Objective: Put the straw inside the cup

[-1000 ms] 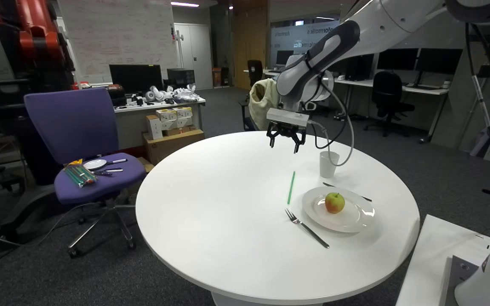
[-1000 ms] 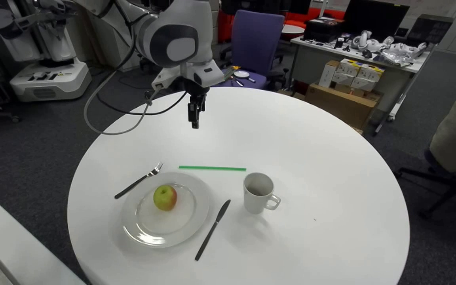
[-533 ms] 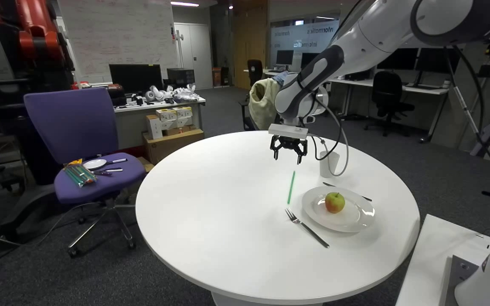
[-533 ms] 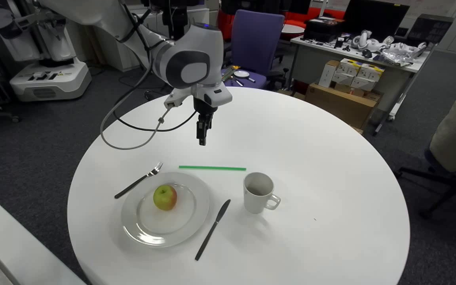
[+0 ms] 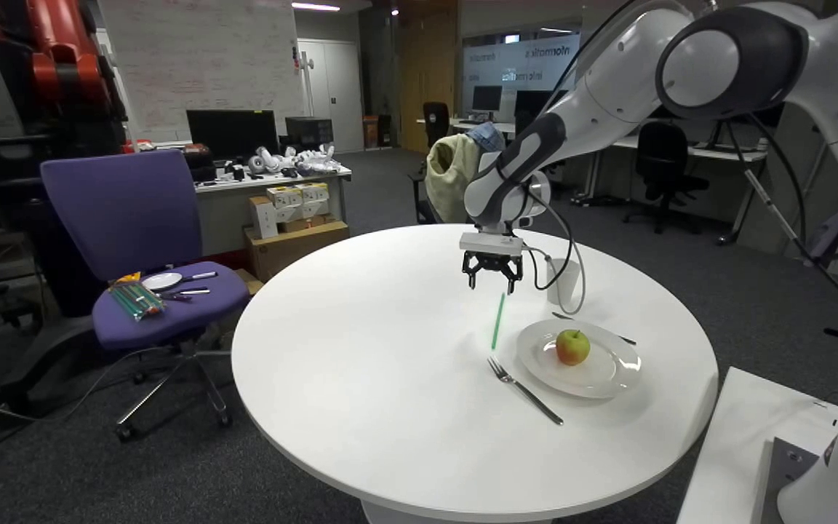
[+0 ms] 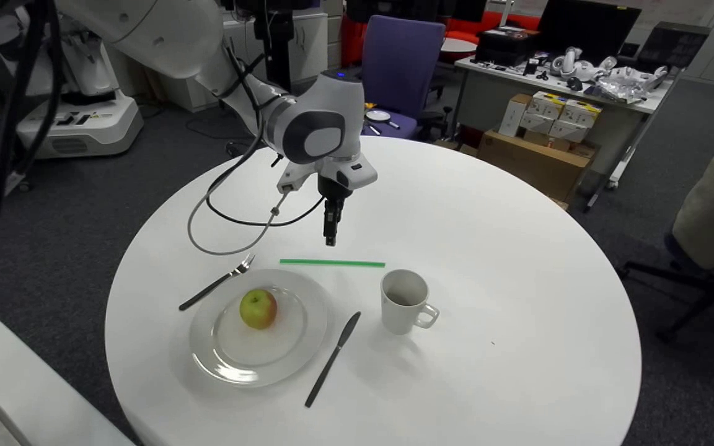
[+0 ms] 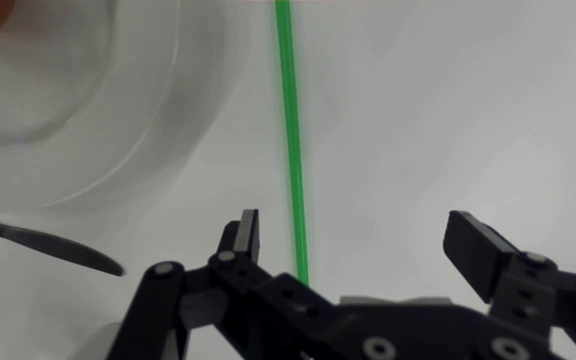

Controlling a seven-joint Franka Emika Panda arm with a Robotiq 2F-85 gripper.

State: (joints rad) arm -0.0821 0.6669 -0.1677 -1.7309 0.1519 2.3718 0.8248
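Observation:
A thin green straw (image 6: pixel 332 262) lies flat on the white table, between the plate and the gripper's side. My gripper (image 5: pixel 492 287) hangs above the table over about the middle of the straw, open and empty. In the wrist view the straw (image 7: pixel 292 130) runs down between the wide-spread fingers, nearer the left fingertip (image 7: pixel 248 230); its lower end is hidden behind the gripper body. The white cup (image 6: pixel 398 319) stands upright with its handle pointing away from the plate, close to one end of the straw. Cables partly cover the cup (image 5: pixel 570 287) in an exterior view.
A white plate (image 6: pixel 315 322) holding an apple (image 6: pixel 258 309) sits beside the straw. A fork (image 6: pixel 208 290) lies along one side of it, and a knife (image 6: pixel 332 360) rests between plate and cup. The arm's cable (image 6: pixel 193 226) loops low over the table.
The gripper has come down towards the table and closer to the straw, its jaws staying open. Straw, cup, plate and cutlery have kept their places.

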